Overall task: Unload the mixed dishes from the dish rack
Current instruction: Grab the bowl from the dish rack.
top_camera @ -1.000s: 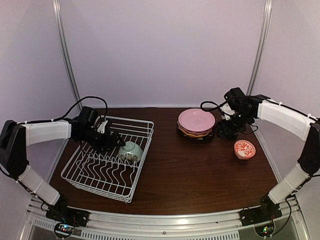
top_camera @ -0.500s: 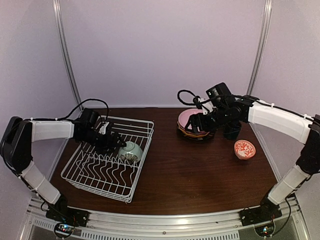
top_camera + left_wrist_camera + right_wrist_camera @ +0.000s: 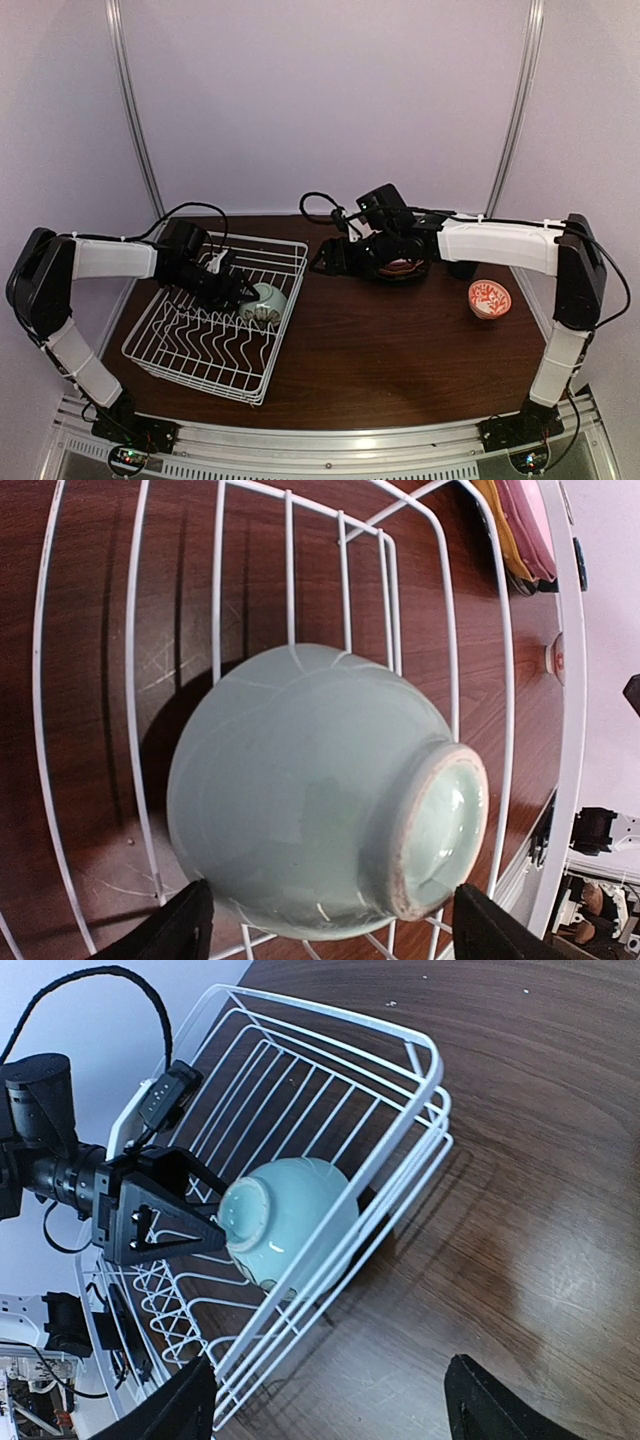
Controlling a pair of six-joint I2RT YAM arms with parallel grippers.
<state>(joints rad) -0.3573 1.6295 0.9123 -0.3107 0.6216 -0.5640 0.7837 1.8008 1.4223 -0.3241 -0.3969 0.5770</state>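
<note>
A pale green bowl lies on its side in the white wire dish rack, foot toward my left gripper; it is the only dish I see in the rack. My left gripper is open, with its fingertips either side of the bowl near its foot. My right gripper is open and empty above the table, between the rack and the stack of plates. In the right wrist view the bowl sits behind the rack's wall.
The plate stack, pink on top, stands at the back right, partly hidden by my right arm; its edge shows in the left wrist view. A white-red patterned bowl and a dark cup stand to its right.
My right arm has swung left from beside the plate stack to near the rack's right side, gripper empty. My left gripper has edged closer to the pale green bowl.
</note>
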